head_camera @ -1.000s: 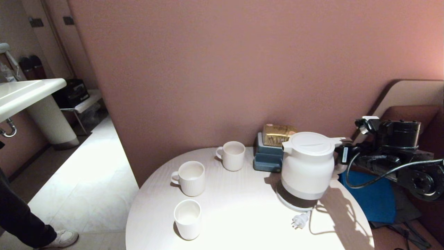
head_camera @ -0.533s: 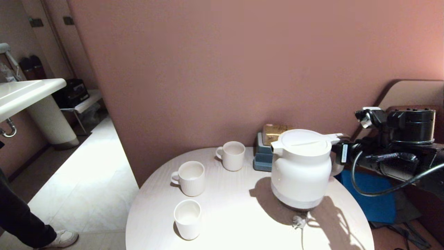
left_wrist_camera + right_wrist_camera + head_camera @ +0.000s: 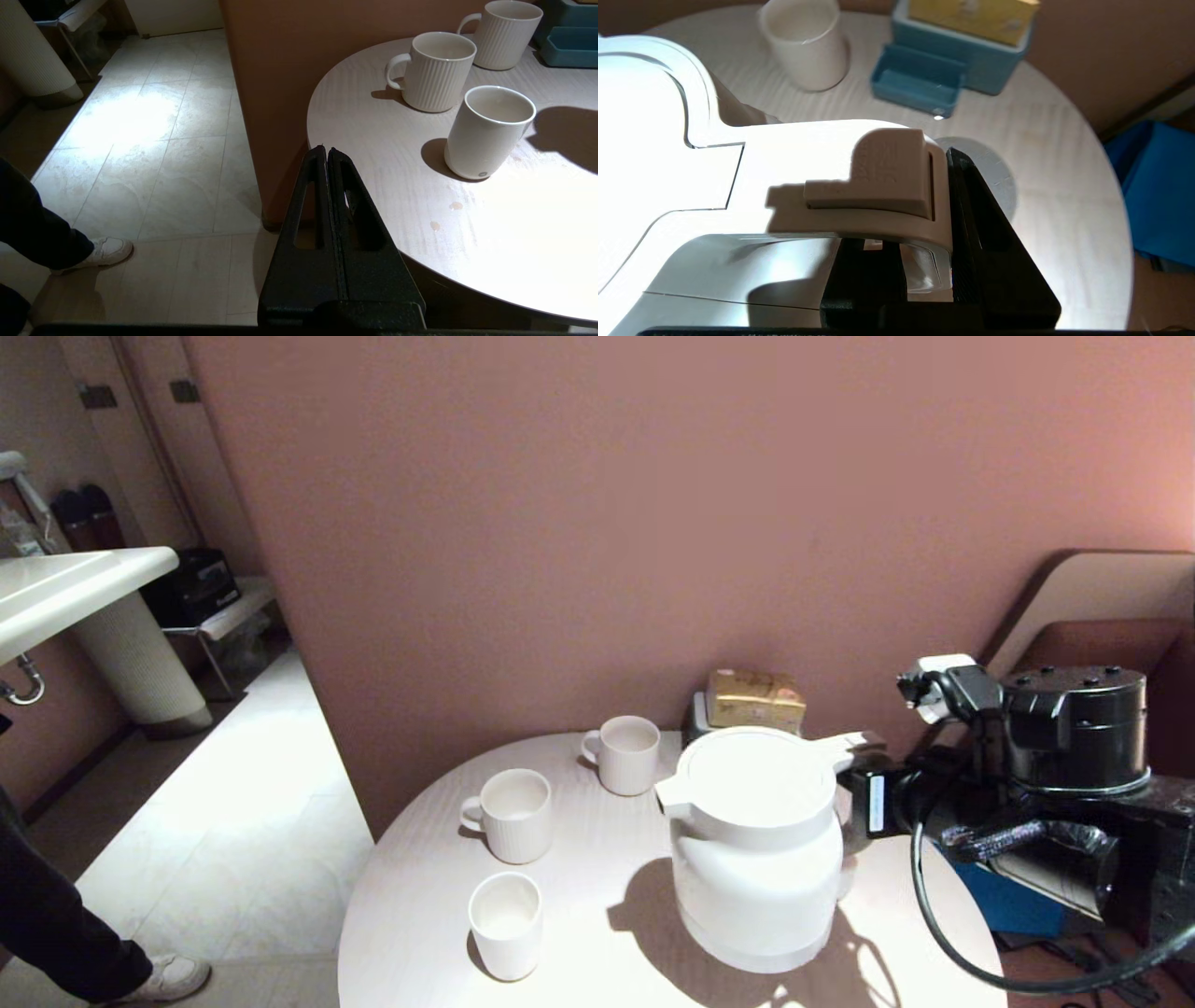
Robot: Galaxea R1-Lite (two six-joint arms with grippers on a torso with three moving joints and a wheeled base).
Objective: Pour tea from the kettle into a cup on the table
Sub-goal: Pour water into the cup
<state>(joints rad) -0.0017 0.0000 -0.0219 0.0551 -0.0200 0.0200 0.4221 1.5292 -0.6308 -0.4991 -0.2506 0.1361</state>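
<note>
Kettle has left its round base and travelled across the worktop toward the cups: a second ago it sat on the base at the worktop's 3 o'clock edge; it now hangs clear of the surface nearer the centre, lid level, spout aimed at about 9 o'clock. The base lies bare behind it in the right wrist view. Right gripper is clamped on the loop handle, its fingers pressed to either side of it just under the grey lid latch. Left gripper hangs parked off the worktop's 9 o'clock edge, its fingers pressed together on nothing.

Judgement: the carry is under way and no pour has begun. The smooth cup at about 7 o'clock lies nearest the spout; the front ribbed cup and the rear ribbed cup stand further back. All three look empty.

Hidden or uncertain: no tea is visible, the lid being shut and the body opaque, so the fill level cannot be judged. Kettle now covers most of the blue box but not its gold packet. The plug and cord are no longer in the head view. At lower left a person's leg and shoe are cut off by the frame edge.
</note>
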